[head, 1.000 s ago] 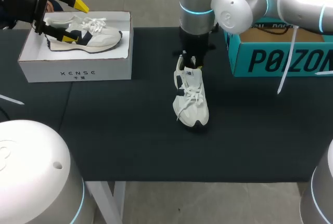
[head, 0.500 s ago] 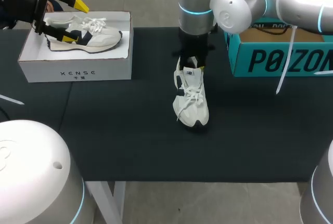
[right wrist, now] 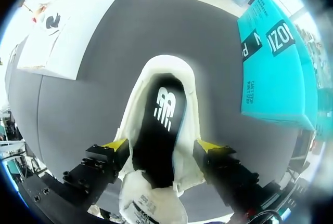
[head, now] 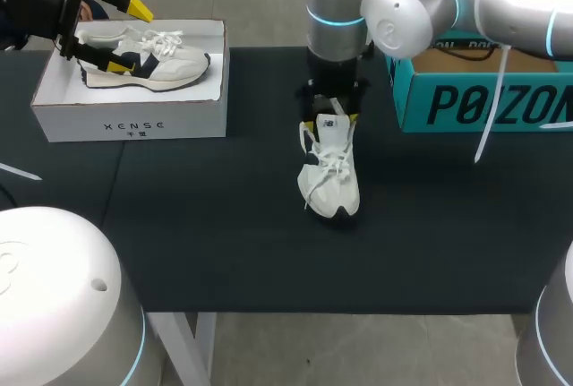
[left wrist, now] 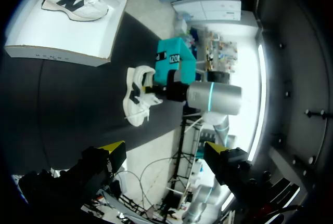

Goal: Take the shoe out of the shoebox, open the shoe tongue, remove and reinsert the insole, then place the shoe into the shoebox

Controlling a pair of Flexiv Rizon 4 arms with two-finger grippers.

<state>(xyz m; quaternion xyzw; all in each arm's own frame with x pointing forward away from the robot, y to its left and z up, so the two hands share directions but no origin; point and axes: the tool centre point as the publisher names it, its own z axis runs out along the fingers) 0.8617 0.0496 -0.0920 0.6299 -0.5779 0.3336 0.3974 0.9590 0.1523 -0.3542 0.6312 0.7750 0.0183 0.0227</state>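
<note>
Two shoes, two boxes, two hands counted. One white shoe (head: 329, 171) stands on the dark surface (head: 224, 225), toe toward the robot, with its black insole (right wrist: 158, 130) seated inside. The right hand (head: 329, 121) sits over its heel; grasping or released cannot be told. The second shoe (head: 143, 59) lies in the shoebox (head: 130, 122). The left hand (head: 130, 37) hovers at that box's left end, released and holding nothing. One teal box (head: 483, 104) sits at the far right.

Wide black-topped table (head: 224, 225)
</note>
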